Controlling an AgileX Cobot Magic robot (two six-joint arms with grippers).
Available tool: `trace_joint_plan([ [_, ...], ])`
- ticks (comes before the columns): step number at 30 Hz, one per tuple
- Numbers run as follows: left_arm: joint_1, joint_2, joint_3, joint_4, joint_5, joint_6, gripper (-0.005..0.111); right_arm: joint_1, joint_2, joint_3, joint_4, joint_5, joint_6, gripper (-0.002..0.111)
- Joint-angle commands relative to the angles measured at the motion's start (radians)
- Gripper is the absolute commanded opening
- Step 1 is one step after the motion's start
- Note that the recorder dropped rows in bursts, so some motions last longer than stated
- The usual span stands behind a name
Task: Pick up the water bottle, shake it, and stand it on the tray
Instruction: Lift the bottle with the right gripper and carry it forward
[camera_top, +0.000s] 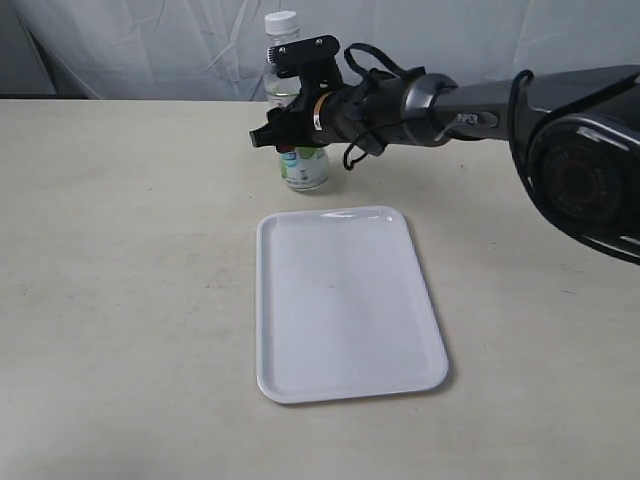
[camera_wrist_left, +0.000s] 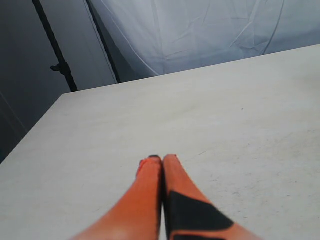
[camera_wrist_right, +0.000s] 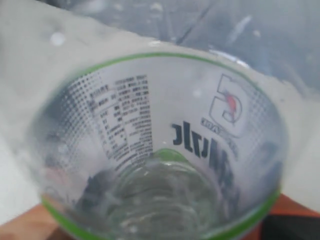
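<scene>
Nearest, the tray (camera_top: 345, 300) is left bare while the bottle (camera_top: 306, 168) is clamped mid-body by the right gripper (camera_top: 291, 138); the left gripper (camera_wrist_left: 162, 161) is shut, empty.

One water bottle (camera_top: 303, 168), upright at the far side of the table (camera_top: 120, 280), right gripper (camera_top: 288, 133) clasped round its middle. One white tray (camera_top: 345, 300), flat, nearby, apart.

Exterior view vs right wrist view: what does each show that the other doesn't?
Only exterior: the tray, the water bottle upright beyond it, its white cap, and the right gripper around the bottle's middle.
Only right wrist: a close-up of the label's dark lettering seen through the clear plastic, with orange fingers at the bottle's sides.
Both: the water bottle and the pale table.
</scene>
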Motion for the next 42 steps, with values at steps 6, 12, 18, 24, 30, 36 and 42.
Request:
trace_joint_plan([
  [6, 0.001, -0.004, 0.002, -0.004, -0.013, -0.008, 0.000, -0.005, -0.186, 0.082, -0.006, 0.161, -0.002, -0.001],
  [12, 0.001, -0.004, 0.002, -0.004, -0.013, -0.008, 0.000, -0.005, -0.397, 0.294, -0.002, 0.156, -0.002, -0.001],
  [18, 0.001, -0.004, 0.002, -0.004, -0.013, -0.008, 0.000, -0.005, -0.649, 0.581, 0.026, 0.090, 0.009, -0.001],
  [24, 0.001, -0.004, 0.002, -0.004, -0.013, -0.008, 0.000, 0.027, -0.926, 0.904, 0.123, -0.154, 0.019, -0.001],
  [30, 0.001, -0.004, 0.002, -0.004, -0.013, -0.008, 0.000, 0.077, -1.078, 1.055, 0.131, -0.161, -0.059, -0.001],
  [36, 0.001, -0.004, 0.002, -0.004, -0.013, -0.008, 0.000, 0.012, -1.109, 1.052, 0.401, -0.111, -0.027, -0.001],
  [42, 0.001, -0.004, 0.002, -0.004, -0.013, -0.008, 0.000, 0.110, -1.219, 1.052, 0.122, 0.011, -0.118, -0.001],
])
